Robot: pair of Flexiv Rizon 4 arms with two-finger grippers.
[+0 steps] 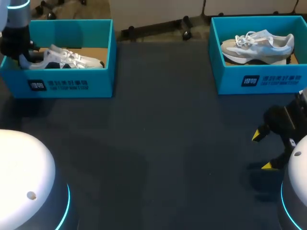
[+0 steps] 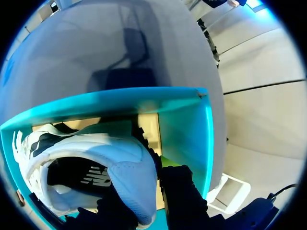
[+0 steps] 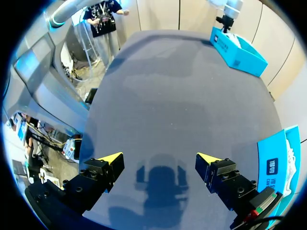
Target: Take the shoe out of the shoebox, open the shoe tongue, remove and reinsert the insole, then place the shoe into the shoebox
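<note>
White shoe (image 1: 72, 58) is seen inside the left shoebox (image 1: 72, 81), upright, toe toward the box's inner end. Left gripper (image 1: 21, 55) is lowered into that box at the heel end. In the left wrist view, the shoe's (image 2: 86, 153) padded heel is clamped between the black fingers of the left gripper (image 2: 141, 187), close to the teal wall (image 2: 187, 129).

Right gripper (image 1: 261, 151) is held low over the dark table (image 1: 168, 134), well apart from both boxes, fingers spread wide with nothing between them (image 3: 159, 158).

A grey shoe (image 1: 259, 45) is seen resting in the right shoebox (image 1: 259, 79).
</note>
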